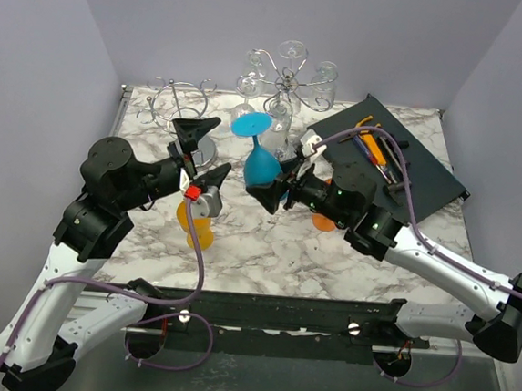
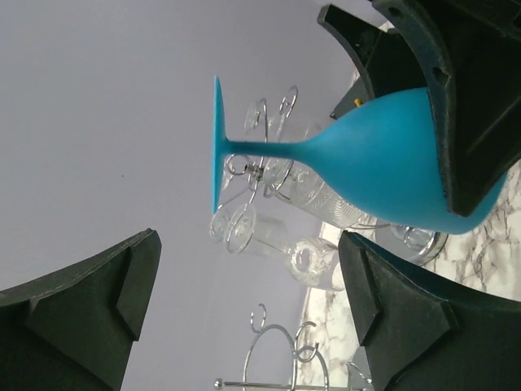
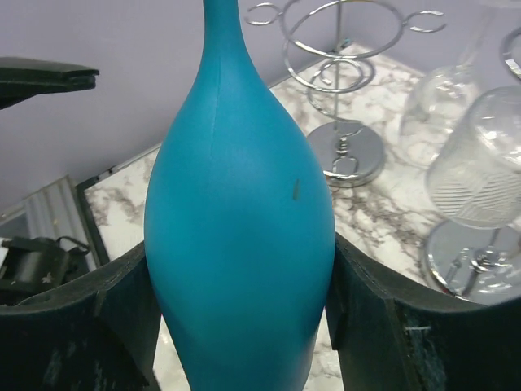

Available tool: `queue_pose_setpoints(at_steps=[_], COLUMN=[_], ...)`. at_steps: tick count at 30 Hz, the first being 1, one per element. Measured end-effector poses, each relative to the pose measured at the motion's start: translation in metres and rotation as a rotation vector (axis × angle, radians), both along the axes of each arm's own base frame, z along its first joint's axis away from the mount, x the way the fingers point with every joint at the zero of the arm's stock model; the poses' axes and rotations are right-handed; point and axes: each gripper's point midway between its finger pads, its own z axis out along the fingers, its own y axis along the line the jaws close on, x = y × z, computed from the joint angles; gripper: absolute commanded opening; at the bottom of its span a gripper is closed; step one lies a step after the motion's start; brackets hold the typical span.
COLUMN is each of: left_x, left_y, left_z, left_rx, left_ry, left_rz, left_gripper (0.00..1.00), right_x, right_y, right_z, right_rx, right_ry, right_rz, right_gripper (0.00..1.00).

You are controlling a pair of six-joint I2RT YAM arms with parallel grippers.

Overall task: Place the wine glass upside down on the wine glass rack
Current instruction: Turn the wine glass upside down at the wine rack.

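Observation:
The blue wine glass (image 1: 262, 166) hangs above the table middle with its round foot up and tilted toward the back. My right gripper (image 1: 275, 192) is shut on its bowl; in the right wrist view both fingers press the sides of the blue bowl (image 3: 240, 244), with the right gripper (image 3: 240, 326) low around it. My left gripper (image 1: 201, 154) stands open just left of the glass, apart from it. In the left wrist view the blue glass (image 2: 383, 163) lies beyond the open left gripper (image 2: 248, 301). The wine glass rack (image 1: 285, 74) with clear glasses hanging stands behind.
An empty chrome wire rack (image 1: 179, 106) stands at the back left, also in the right wrist view as the chrome rack (image 3: 342, 81). An orange glass (image 1: 195, 222) lies under the left arm and another orange piece (image 1: 324, 222) under the right. A black tray (image 1: 418, 173) sits at the right.

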Motion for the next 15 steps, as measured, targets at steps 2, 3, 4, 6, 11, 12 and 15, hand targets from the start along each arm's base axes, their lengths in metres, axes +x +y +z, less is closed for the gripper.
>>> queue_pose_setpoints(at_steps=[2,3,4,6,11,12,15], left_x=[0.003,0.005,0.007,0.012,0.024,0.025,0.026], left_y=[0.001,0.003,0.004,0.007,0.016,0.018,0.024], left_z=[0.000,0.001,0.004,0.011,0.037,0.042,0.055], left_rx=[-0.020,-0.033,-0.051,-0.081,-0.193,-0.214,-0.273], left_ry=[0.032,0.049,0.070,0.098,0.162,0.168,0.187], left_rz=[0.017,0.033,0.052,0.084,0.174,0.187,0.224], left_gripper=[0.99,0.99,0.99,0.99,0.99,0.99,0.99], right_x=[0.011,0.017,0.024,0.046,0.101,0.106,0.109], right_y=[-0.010,-0.015,-0.021,-0.040,-0.103,-0.114,-0.134], right_z=[0.005,0.007,0.008,0.012,0.044,0.049,0.056], right_rx=[-0.010,-0.017,-0.025,-0.042,-0.026,-0.023,-0.024], right_ry=[-0.031,-0.044,-0.051,-0.059,-0.097,-0.105,-0.117], right_rz=[-0.058,-0.085,-0.114,-0.186,-0.385,-0.412,-0.454], right_gripper=[0.54,0.54,0.54,0.55,0.55,0.55,0.55])
